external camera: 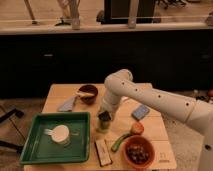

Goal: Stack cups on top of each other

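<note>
**Camera view.** The gripper hangs wrist-down over the middle of the wooden table, directly above the pale green tumbler. Whether it is apart or clamped cannot be told. A dark shape at the tumbler's mouth, probably the dark grey cup, lies between gripper and tumbler.

The vertical approach suits nesting. The tumbler stands upright with its long axis vertical and its mouth up, so a second cup would have to descend along that same axis.

Seen from the tumbler:
- the green tray with a white mug in it lies at 8 o'clock;
- the dark brown bowl lies at 11 o'clock;
- a blue sponge lies at 2 o'clock;
- an orange fruit lies at 3 o'clock.
</note>
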Controlling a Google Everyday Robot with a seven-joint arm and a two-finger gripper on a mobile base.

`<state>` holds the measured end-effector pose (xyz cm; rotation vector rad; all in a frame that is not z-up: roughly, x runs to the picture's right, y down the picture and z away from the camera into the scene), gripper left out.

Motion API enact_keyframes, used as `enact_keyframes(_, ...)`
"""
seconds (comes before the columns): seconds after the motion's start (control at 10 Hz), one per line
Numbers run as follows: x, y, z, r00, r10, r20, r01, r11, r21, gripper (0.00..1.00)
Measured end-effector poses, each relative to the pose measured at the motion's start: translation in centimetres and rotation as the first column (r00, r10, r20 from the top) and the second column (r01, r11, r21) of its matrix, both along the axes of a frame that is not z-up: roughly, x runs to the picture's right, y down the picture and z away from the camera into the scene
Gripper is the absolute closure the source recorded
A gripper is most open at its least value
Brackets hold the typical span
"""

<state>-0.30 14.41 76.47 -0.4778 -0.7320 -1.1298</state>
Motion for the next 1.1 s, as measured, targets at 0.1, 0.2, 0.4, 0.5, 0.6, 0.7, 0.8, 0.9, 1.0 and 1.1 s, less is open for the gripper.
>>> enact_keyframes(0.1, -0.01, 0.05, 0.16, 1.0, 0.004, 0.003, -0.004, 1.0, -0.006, 0.9)
enact_keyframes(0.2, 0.0, 0.08, 0.31, 1.0, 0.01, 0.007, -0.01, 0.9999, -0.012, 0.81)
enact_keyframes(0.4, 0.18, 0.18, 0.47, 1.0, 0.022, 0.012, -0.022, 0.9995, -0.022, 0.59)
enact_keyframes(0.5, 0.29, 0.28, 0.5, 1.0, 0.027, 0.013, -0.027, 0.9993, -0.025, 0.5)
enact_keyframes(0.6, 0.41, 0.43, 0.55, 0.999, 0.034, 0.015, -0.034, 0.999, -0.029, 0.38)
enact_keyframes(0.7, 0.49, 0.52, 0.59, 0.999, 0.039, 0.017, -0.039, 0.9988, -0.031, 0.28)
enact_keyframes(0.8, 0.48, 0.57, 0.64, 0.999, 0.041, 0.019, -0.041, 0.9986, -0.033, 0.22)
enact_keyframes(0.9, 0.42, 0.62, 0.68, 0.999, 0.043, 0.021, -0.043, 0.9985, -0.035, 0.2)
enact_keyframes(1.0, 0.41, 0.66, 0.7, 0.999, 0.045, 0.023, -0.044, 0.9983, -0.038, 0.2)
enact_keyframes(1.1, 0.42, 0.62, 0.68, 0.999, 0.045, 0.024, -0.044, 0.9983, -0.039, 0.2)
